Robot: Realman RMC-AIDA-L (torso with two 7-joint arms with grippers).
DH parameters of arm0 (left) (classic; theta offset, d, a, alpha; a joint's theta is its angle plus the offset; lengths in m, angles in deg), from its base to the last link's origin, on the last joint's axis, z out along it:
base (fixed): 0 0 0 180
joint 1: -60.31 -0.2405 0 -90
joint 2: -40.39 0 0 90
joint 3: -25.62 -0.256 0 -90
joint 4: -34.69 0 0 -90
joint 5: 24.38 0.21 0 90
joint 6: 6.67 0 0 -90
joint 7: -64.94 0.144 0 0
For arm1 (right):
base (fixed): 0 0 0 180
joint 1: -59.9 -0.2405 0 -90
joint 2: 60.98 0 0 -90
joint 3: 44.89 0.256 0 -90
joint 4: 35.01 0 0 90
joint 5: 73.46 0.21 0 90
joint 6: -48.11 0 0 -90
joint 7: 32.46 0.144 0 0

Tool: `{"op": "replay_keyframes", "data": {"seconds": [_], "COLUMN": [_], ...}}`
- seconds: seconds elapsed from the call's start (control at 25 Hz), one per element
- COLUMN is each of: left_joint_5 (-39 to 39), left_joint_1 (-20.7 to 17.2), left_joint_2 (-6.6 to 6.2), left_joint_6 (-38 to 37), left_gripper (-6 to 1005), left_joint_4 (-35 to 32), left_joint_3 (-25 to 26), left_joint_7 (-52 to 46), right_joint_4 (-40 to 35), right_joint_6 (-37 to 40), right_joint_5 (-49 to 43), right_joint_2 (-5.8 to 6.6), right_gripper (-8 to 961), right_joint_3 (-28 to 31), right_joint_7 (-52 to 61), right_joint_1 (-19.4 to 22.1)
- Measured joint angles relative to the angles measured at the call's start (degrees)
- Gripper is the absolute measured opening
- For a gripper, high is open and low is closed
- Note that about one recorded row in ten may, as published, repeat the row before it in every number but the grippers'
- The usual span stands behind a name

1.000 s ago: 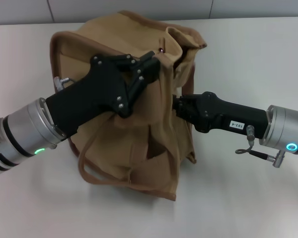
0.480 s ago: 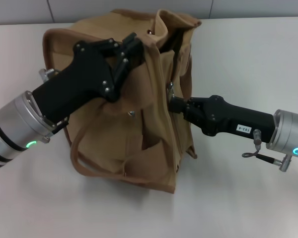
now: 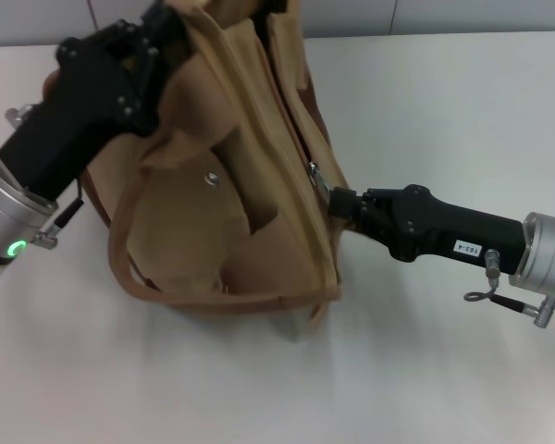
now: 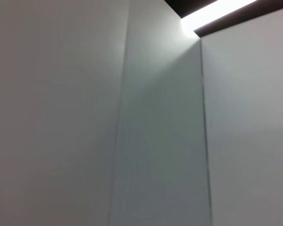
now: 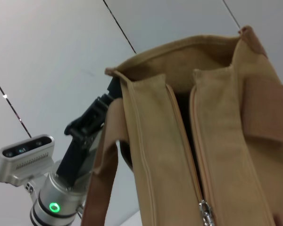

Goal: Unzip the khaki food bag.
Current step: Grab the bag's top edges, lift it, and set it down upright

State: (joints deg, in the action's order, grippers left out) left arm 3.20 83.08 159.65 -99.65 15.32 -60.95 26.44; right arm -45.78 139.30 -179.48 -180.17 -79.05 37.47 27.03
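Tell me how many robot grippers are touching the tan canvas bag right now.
2. The left gripper grips the boxy tan canvas bag at its far upper corner; the right gripper is at the silver zipper pull on the bag's right side. Fingertips are partly hidden by fabric.

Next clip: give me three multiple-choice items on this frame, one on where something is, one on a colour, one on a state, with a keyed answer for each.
1. Where is the right gripper?
A. At the zipper pull on the bag's right side
B. On the table away from the bag
C. Inside the front pocket

2. What colour is the khaki food bag?
A. Blue
B. Tan with brown piping
C. White

3. What state is the zipper in?
A. Closed along its whole length
C. Torn off the bag
B. Partly open, a dark gap between the two sides

Answers:
1 A, the head view shows it at the metal pull.
2 B, both views show tan canvas.
3 B, the right wrist view shows the gap above the slider.

The left gripper holds the bag's far end.
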Motion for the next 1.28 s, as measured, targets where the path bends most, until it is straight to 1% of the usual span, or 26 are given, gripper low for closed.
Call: {"op": "replay_keyframes", "data": {"seconds": [0.24, 0.36, 0.56, 0.72, 0.8, 0.88, 0.96, 1.08, 1.24, 1.28], "left_joint_5": [-4.9, -6.4, -7.2, -7.3, -7.3, -7.3, -7.1, -7.0, -6.9, -6.9], "left_joint_1": [-1.0, -1.4, -1.9, -2.1, -2.1, -2.1, -2.1, -2.1, -2.1, -2.1], "left_joint_2": [-0.14, -0.19, -0.36, -0.46, -0.47, -0.46, -0.4, -0.31, -0.26, -0.23], "left_joint_6": [0.0, 0.0, -0.1, -0.1, -0.2, -0.2, -0.2, -0.1, -0.1, -0.1], "left_gripper": [21, 21, 21, 21, 21, 21, 21, 22, 22, 22], "left_joint_4": [0.1, 0.1, 0.1, 0.3, 0.5, 0.6, 0.6, 0.7, 0.7, 0.8], "left_joint_3": [0.1, 0.2, 2.2, 3.0, 3.1, 3.1, 3.0, 2.7, 2.5, 2.5], "left_joint_7": [-0.4, -0.5, -1.3, -1.5, -1.5, -1.5, -1.5, -1.5, -1.6, -1.6], "right_joint_4": [-1.2, -3.1, -7.3, -8.5, -8.9, -9.3, -8.8, -5.5, -0.6, 0.4], "right_joint_6": [0.2, 0.2, 0.2, 0.2, 0.0, -0.2, -0.2, -0.3, -0.6, -0.9], "right_joint_5": [-0.2, -0.2, -0.2, -0.2, -0.1, 0.3, 1.3, 4.2, 5.1, 5.3], "right_joint_2": [0.17, 0.27, 0.44, 0.72, 0.56, 0.26, 0.03, -0.24, -0.38, -0.42], "right_gripper": [4, 3, 3, 2, 1, 23, 46, 79, 124, 165], "right_joint_3": [-0.5, -1.7, -3.7, -3.7, -3.4, -3.1, -2.8, -2.6, -2.5, -2.5], "right_joint_7": [0.3, 1.4, 4.4, 4.7, 4.0, 0.8, -4.8, -14.6, -25.1, -27.0], "right_joint_1": [1.6, 2.7, 4.7, 5.5, 5.5, 5.6, 5.7, 5.7, 4.4, 4.1]}}
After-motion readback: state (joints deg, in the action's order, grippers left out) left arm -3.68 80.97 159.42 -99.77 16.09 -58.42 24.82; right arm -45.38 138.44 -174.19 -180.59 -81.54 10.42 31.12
